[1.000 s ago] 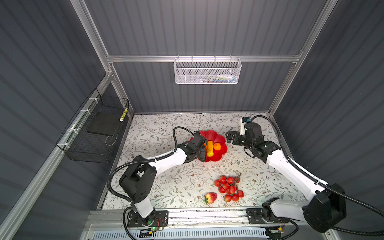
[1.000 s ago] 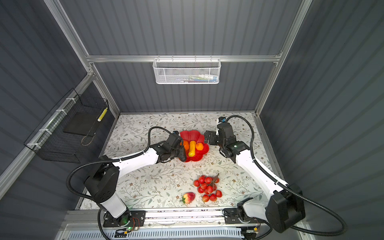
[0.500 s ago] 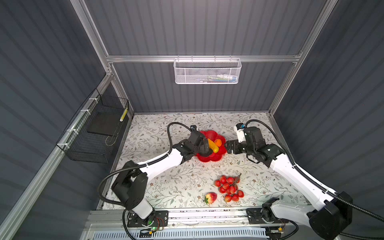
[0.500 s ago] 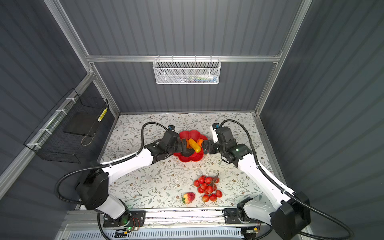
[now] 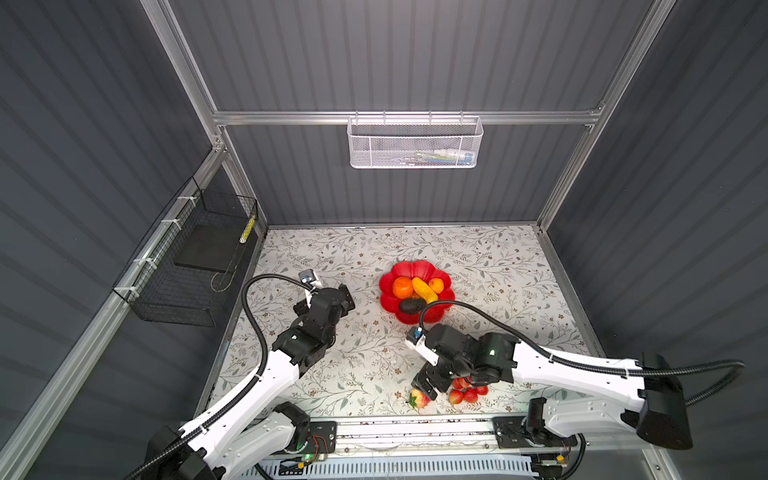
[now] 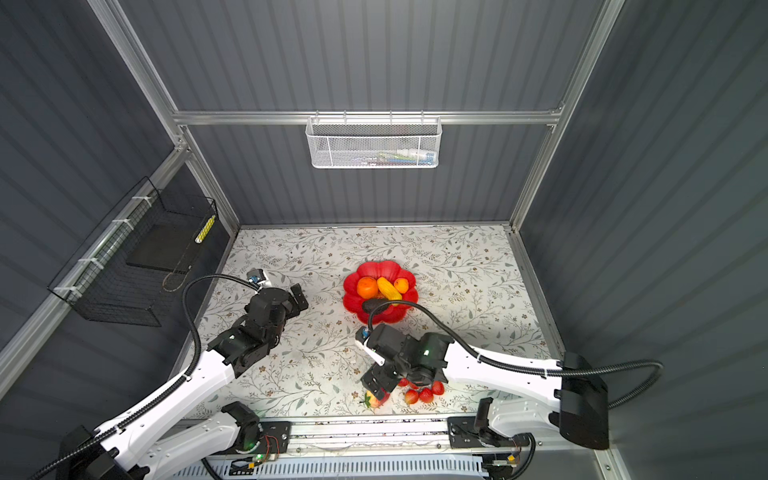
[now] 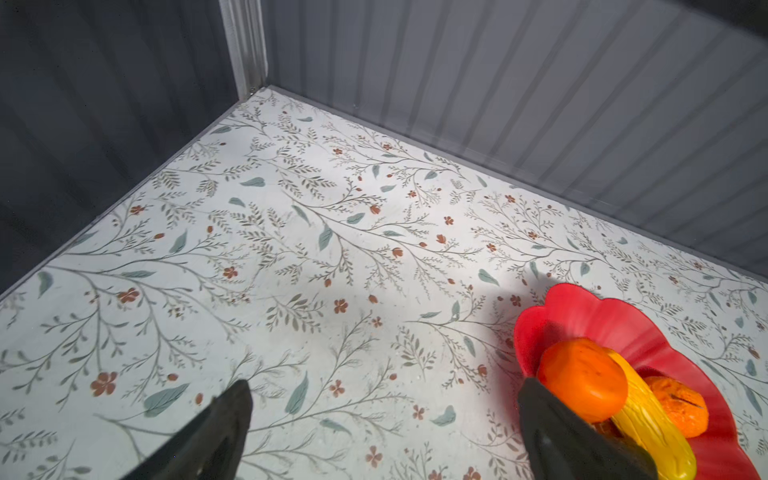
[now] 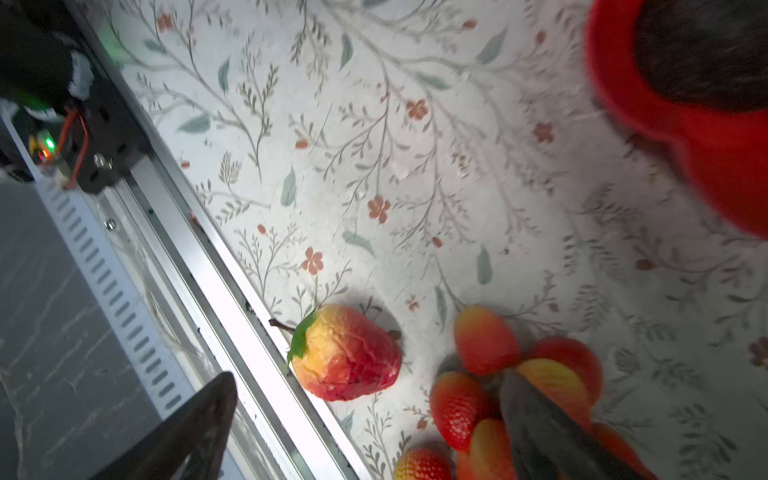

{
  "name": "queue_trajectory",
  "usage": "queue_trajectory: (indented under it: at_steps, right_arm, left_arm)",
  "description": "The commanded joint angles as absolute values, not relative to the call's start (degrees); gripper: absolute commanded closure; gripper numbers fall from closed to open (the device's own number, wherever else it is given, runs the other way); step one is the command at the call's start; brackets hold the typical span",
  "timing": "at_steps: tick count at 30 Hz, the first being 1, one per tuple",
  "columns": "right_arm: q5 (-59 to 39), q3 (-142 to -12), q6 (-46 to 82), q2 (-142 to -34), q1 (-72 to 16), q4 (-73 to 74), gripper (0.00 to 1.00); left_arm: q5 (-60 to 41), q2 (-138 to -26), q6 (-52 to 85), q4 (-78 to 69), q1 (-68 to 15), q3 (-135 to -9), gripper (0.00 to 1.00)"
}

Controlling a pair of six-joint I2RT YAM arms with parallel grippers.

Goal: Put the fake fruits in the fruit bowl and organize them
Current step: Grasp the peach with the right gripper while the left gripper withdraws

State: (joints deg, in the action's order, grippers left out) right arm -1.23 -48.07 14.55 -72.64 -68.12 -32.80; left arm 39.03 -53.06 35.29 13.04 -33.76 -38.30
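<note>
Strawberry (image 8: 345, 353) now under right fingers (image 8: 187, 432), left fingers (image 7: 216, 432) off fruit bowl (image 5: 387, 302)

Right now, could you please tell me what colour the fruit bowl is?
The fruit bowl is glossy red, clearest in a top view.

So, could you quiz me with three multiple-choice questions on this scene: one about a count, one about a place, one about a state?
1. How many fruits lie in the glossy red flower-shaped dish? A. two B. five C. six
2. Where is the red-yellow plastic strawberry? A. in that dish B. in a wall basket C. on the floral table by the front metal rail
3. The right gripper is: A. open over the strawberry B. shut on the strawberry C. resting in the dish

1 B: three orange fruits, a yellow curved one and a dark avocado.
2 C: it lies beside the rail.
3 A: its jaws stand wide apart.
</note>
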Motion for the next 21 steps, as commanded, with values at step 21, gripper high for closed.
queue_trajectory:
  at_steps: [21]
  right_arm:
    - [2.6,-51.2,12.5,-91.1,-74.2,-30.6,0.25]
  left_arm:
    - [44.1,-40.1,38.6,23.4,-33.2,-33.5,0.00]
